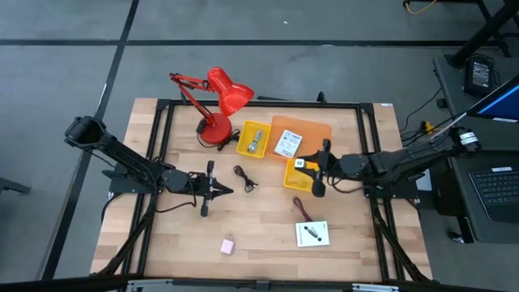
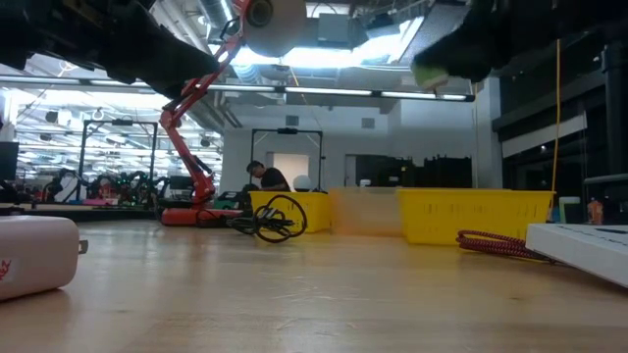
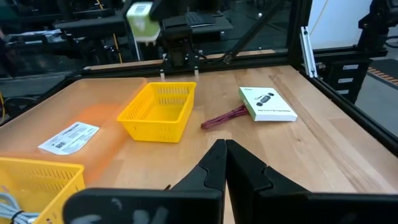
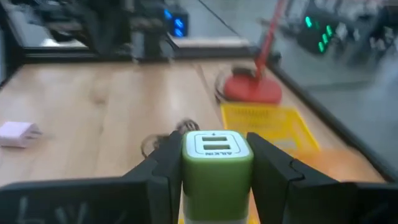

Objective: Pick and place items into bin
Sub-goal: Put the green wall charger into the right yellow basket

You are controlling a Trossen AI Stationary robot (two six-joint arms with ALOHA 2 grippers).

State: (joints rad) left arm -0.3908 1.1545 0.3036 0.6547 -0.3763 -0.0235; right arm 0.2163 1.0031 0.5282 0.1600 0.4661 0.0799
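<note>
Right hand (image 4: 214,165) grips green charger (image 4: 217,168) above yellow bin (image 1: 299,173); left hand (image 1: 217,190) closed, idle near black cable (image 1: 246,178); risk: a release off-centre lets the charger strike the rim and tumble onto the surface (image 1: 259,235).

Pink block (image 2: 34,255) cut by low view's edge; white card (image 2: 589,250) likewise

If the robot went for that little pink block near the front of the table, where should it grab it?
Probably from straight above, fingers closing across the two longer flat sides of the pink block. It lies flat and alone on the bare table, so nothing blocks a downward approach. The left gripper is free; the right gripper holds a green charger.
</note>
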